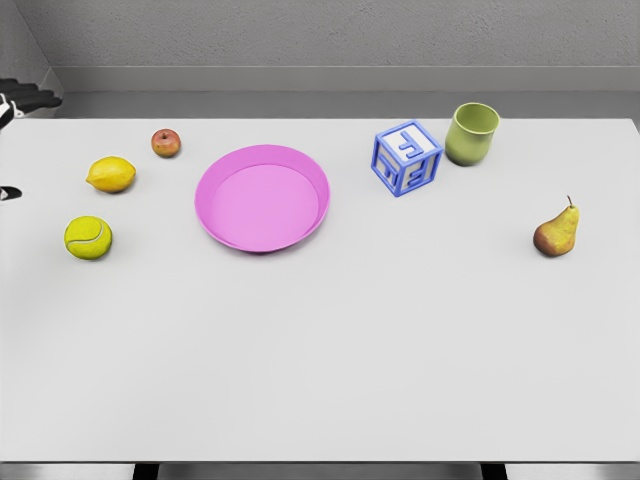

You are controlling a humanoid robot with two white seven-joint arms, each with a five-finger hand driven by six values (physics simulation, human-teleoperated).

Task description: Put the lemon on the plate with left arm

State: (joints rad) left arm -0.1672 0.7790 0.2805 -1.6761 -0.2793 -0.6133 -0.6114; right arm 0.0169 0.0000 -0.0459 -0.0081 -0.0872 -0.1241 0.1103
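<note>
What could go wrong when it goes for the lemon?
The lemon is round and could roll away if nudged. A tennis ball and an apple lie close by, so the hand might bump one. The plate has a raised rim that the lemon must clear.

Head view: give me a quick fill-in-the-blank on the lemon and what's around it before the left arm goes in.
1. The lemon lies to the ____ of the pink plate.
2. The plate holds ____.
3. The yellow-green ball nearer the camera than the lemon is a ____ ball.
4. The small red fruit behind the lemon is an ____.

Missing words: left; nothing; tennis; apple
</note>
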